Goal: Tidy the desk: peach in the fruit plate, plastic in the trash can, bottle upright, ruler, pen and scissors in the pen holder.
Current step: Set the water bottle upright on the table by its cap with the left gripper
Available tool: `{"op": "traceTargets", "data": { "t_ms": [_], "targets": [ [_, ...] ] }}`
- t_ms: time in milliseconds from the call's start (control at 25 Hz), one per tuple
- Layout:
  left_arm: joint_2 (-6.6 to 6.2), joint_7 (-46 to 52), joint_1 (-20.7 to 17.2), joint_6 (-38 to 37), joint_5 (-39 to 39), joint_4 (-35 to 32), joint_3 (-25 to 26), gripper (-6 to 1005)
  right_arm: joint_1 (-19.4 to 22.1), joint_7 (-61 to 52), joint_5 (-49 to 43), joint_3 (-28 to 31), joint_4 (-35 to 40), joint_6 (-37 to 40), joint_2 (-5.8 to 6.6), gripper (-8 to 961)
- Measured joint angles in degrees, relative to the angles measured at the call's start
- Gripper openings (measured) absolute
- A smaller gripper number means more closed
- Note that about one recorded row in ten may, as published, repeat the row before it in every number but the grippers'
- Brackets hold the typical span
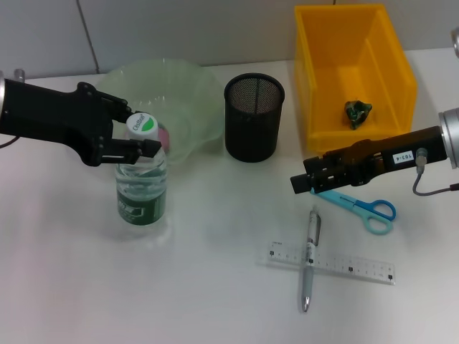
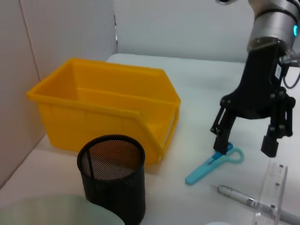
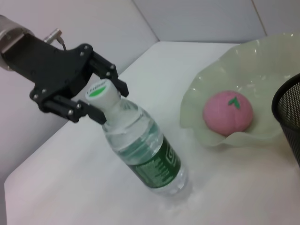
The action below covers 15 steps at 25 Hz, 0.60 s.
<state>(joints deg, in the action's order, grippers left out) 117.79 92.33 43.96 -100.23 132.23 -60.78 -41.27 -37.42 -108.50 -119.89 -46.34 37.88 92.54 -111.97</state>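
Observation:
The water bottle [image 1: 141, 188] stands upright on the table at the left, and my left gripper [image 1: 140, 129] is shut on its white cap [image 3: 100, 92]. Behind it, the pink peach [image 3: 228, 112] lies in the pale green fruit plate [image 1: 188, 86]. Crumpled green plastic [image 1: 356, 113] sits inside the yellow trash can [image 1: 315, 79]. My right gripper [image 1: 300, 183] hovers open over the blade end of the blue scissors [image 1: 367, 209], its fingers [image 2: 220, 135] well above them. The pen [image 1: 309, 259] lies across the clear ruler [image 1: 351, 265]. The black mesh pen holder [image 1: 254, 118] stands mid-table.
The pen holder stands between the fruit plate and the trash can, close to the right arm's reach. A wall runs along the table's far edge behind the trash can [image 2: 101, 108]. Bare white table [image 1: 215, 287] spreads across the front.

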Motion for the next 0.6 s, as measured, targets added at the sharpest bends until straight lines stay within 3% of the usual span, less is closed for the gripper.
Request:
{"op": "traceTargets", "data": {
  "t_ms": [360,600],
  "targets": [
    [-0.20,4.14,-1.90,0.51,-0.99,-0.30,2.58,448,0.76,3.32,-0.02,-0.07,0.14,0.27,-0.32,801],
    [-0.28,5.89,-3.84,-0.03,-2.57,-0.41,6.38,455,2.11,12.72,0.15,0.15,0.39,0.25,-1.52,800]
  ]
}}
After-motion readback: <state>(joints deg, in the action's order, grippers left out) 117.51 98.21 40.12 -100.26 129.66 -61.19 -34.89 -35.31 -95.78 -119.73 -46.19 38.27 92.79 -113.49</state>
